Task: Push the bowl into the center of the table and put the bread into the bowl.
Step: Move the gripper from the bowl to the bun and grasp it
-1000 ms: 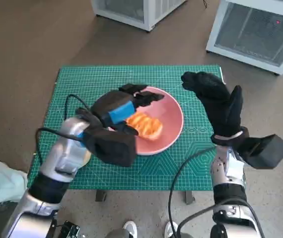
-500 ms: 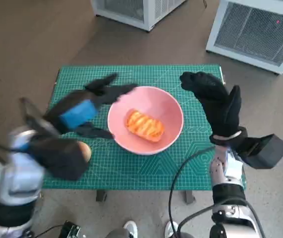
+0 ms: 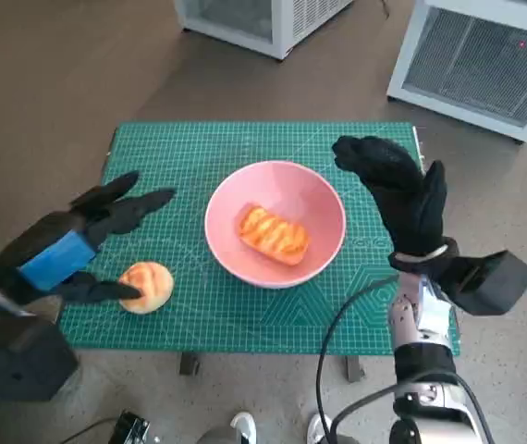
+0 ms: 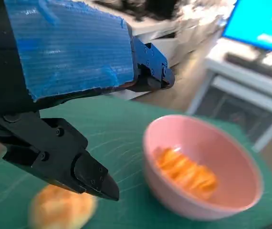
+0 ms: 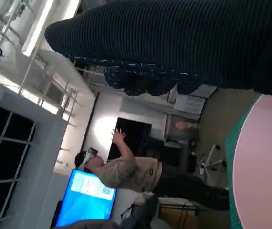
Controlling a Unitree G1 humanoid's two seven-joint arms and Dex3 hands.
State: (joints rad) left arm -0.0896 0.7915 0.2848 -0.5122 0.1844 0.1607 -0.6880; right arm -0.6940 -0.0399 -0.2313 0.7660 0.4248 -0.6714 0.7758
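Pink and round, the bowl (image 3: 275,223) sat about the middle of the bench (image 3: 245,148) on the green cutting mat (image 3: 208,157), with a glazed orange piece of bread (image 3: 272,233) lying inside it. A second, round bread roll (image 3: 146,286) lay on the mat to the left of the bowl and nearer the front edge. The left hand (image 3: 65,248) hovered at the left side, its fingers (image 3: 125,205) spread apart and holding nothing, one lower finger well above the roll. The right hand (image 3: 398,190) stood raised to the right of the bowl, fingers spread and empty, apart from the rim. White cabinets (image 3: 467,51) stood on the floor beyond the bench.
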